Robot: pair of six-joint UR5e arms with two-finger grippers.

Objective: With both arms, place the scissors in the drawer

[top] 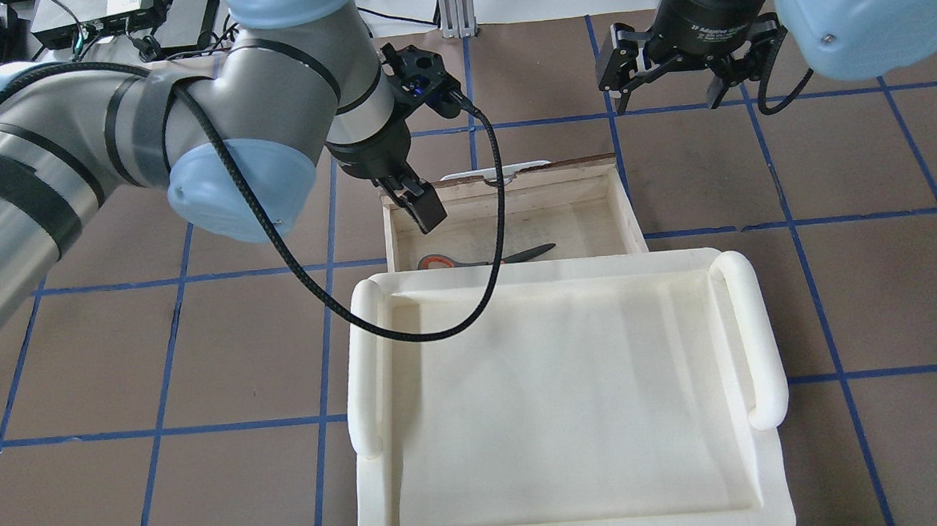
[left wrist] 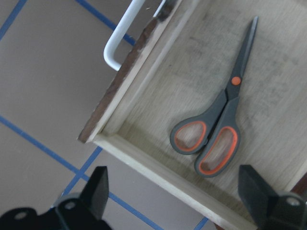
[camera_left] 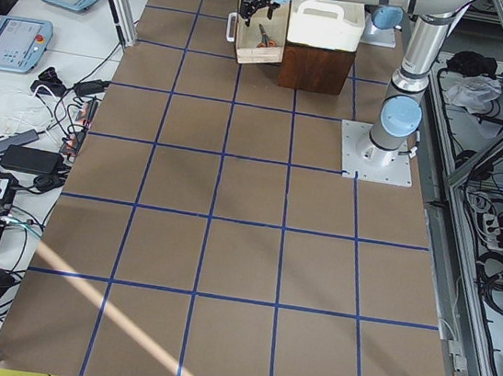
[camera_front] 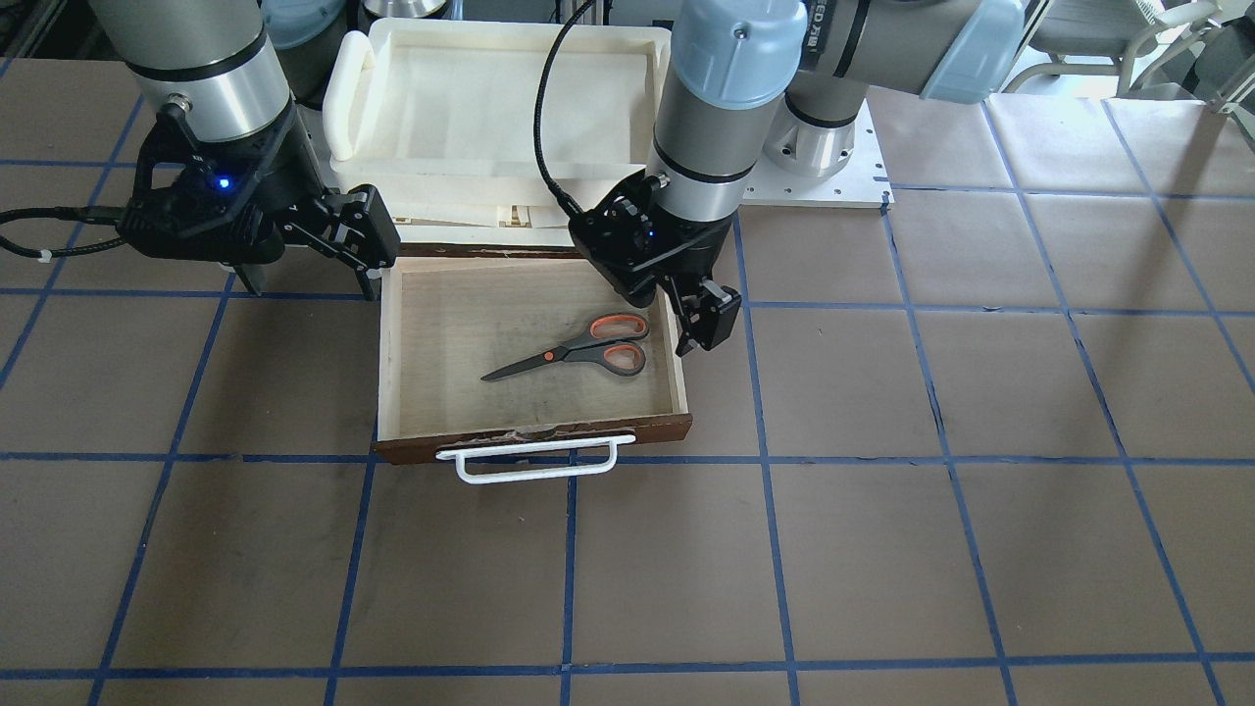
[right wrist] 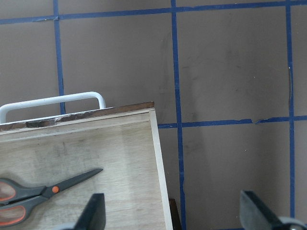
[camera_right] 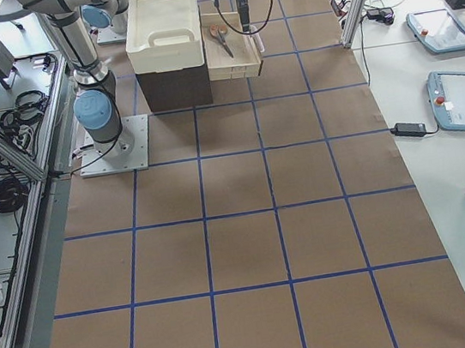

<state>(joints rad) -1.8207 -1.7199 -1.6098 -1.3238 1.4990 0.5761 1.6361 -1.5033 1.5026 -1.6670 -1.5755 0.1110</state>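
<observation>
The scissors (camera_front: 578, 351) lie flat on the pale floor of the open drawer (camera_front: 647, 429), handles toward the robot's left, blades closed. They also show in the overhead view (top: 488, 258) and in both wrist views (left wrist: 218, 129) (right wrist: 43, 191). My left gripper (camera_front: 686, 314) is open and empty, hovering over the drawer's side wall (left wrist: 144, 163) next to the scissor handles. My right gripper (camera_front: 309, 275) is open and empty, just outside the drawer's opposite side, above the table. The white bar handle (camera_front: 537, 461) faces away from the robot.
A cream-white plastic tray (top: 564, 402) sits on top of the dark cabinet (camera_left: 316, 67) behind the drawer and hides part of it from overhead. The brown table (camera_front: 882, 549) has blue tape grid lines. A black cable (top: 359, 317) hangs from the left wrist over the tray.
</observation>
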